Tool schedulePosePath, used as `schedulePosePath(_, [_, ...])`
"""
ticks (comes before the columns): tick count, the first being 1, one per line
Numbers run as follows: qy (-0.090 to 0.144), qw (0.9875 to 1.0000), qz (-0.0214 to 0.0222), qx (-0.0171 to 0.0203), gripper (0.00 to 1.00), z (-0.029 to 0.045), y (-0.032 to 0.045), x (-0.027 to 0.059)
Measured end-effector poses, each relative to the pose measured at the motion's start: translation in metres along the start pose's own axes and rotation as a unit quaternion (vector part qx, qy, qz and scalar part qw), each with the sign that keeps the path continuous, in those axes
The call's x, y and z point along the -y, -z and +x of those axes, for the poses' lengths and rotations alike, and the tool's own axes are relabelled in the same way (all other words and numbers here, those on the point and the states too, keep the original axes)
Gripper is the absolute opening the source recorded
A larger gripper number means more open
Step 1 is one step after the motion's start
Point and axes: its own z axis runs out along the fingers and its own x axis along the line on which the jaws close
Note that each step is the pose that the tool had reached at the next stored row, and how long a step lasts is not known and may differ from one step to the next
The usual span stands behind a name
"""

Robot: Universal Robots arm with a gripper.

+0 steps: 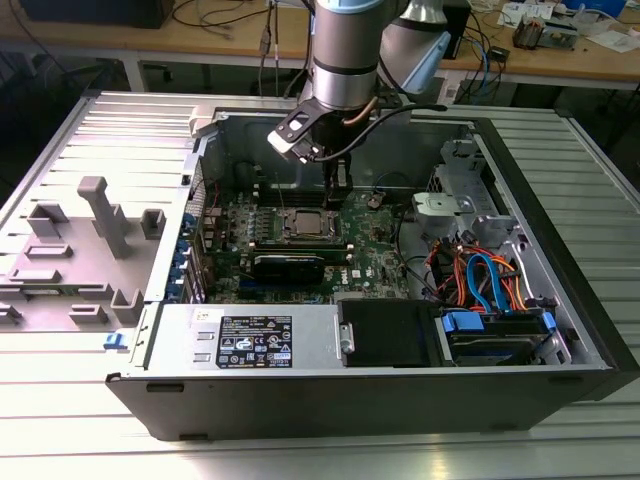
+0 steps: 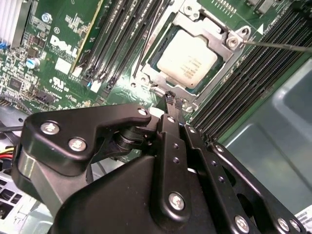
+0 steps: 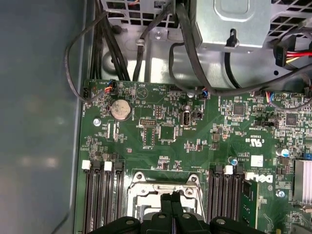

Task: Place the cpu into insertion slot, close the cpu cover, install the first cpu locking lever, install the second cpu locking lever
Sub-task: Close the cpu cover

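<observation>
**Gripper and socket.** The cpu (image 2: pixel 187 61) lies seated in the insertion slot (image 2: pixel 161 56), and the cpu cover (image 2: pixel 202 22) is down around it. The gripper (image 2: pixel 171 99), fingers pressed together with nothing between them, hangs by the slot's far right corner in the exterior view. In the second wrist view the cpu lies straight ahead of the fingertips. A thin locking lever (image 2: pixel 278 47) juts sideways from the cover's corner, apparently unlatched.

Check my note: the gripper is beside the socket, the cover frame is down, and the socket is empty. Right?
No, the socket is not empty: the second wrist view shows the silver chip seated in it. Otherwise right: the cover frame is down, the gripper beside the socket.
</observation>
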Motion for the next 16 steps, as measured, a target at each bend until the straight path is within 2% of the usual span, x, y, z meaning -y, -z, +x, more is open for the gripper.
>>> schedulePosePath(16, [0.000, 1.0000, 0.0000, 0.0000, 0.11, 0.0007, -0.0038, 0.0235])
